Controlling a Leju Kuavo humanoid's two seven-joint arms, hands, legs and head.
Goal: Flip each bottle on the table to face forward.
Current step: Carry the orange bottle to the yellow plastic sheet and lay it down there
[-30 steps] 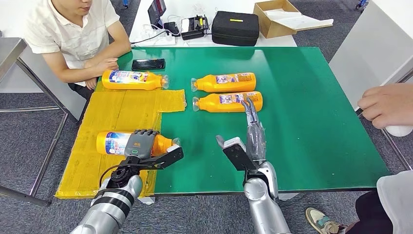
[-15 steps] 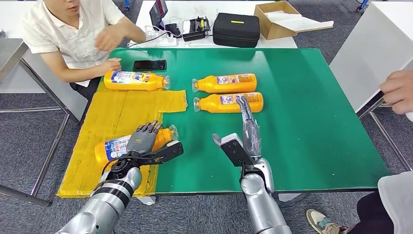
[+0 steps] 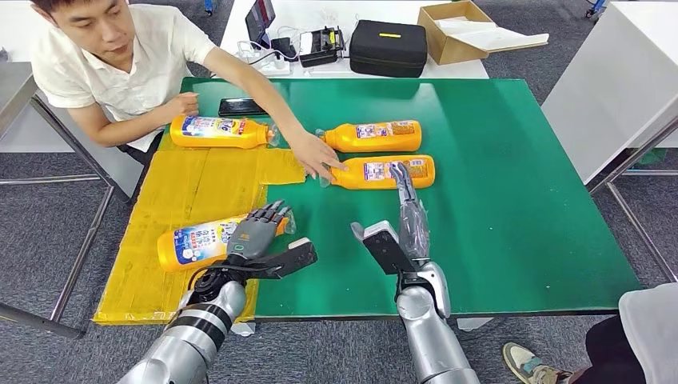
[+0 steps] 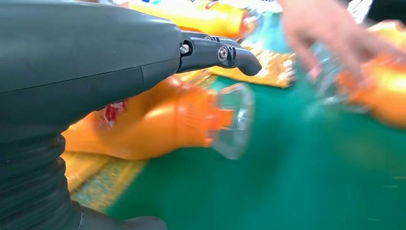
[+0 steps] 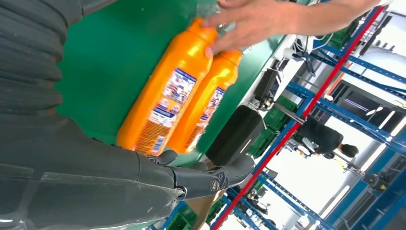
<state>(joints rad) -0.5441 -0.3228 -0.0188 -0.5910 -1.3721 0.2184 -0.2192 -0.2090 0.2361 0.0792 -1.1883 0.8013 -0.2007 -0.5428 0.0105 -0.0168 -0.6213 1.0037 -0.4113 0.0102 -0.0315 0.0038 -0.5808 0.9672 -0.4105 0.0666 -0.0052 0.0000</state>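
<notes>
Four orange bottles lie on their sides on the green table [image 3: 512,184]. The near-left bottle [image 3: 196,242] [image 4: 158,120] lies tilted on the yellow sheet [image 3: 200,188], label up. My left hand [image 3: 254,238] is spread over its neck, thumb held apart and not gripping. My right hand [image 3: 409,220] is open, its straight fingers [image 5: 206,177] held well above the near middle bottle [image 3: 388,170] [image 5: 165,91]. A person's hand [image 3: 316,154] [image 5: 249,21] holds that bottle's cap end. Behind lie the far middle bottle [image 3: 372,136] [image 5: 206,103] and the far-left bottle [image 3: 217,132].
The person sits at the far left corner, arm stretched across the table. A phone [image 3: 238,106] lies by them. A black case [image 3: 387,46] and a cardboard box [image 3: 456,28] stand on the white table behind. Another person's knee [image 3: 648,336] is near the right corner.
The seated person has reached across and taken the near middle bottle's cap end. The near-left bottle has rolled and swung under my left hand, label now up. The hand at the right edge has gone.
</notes>
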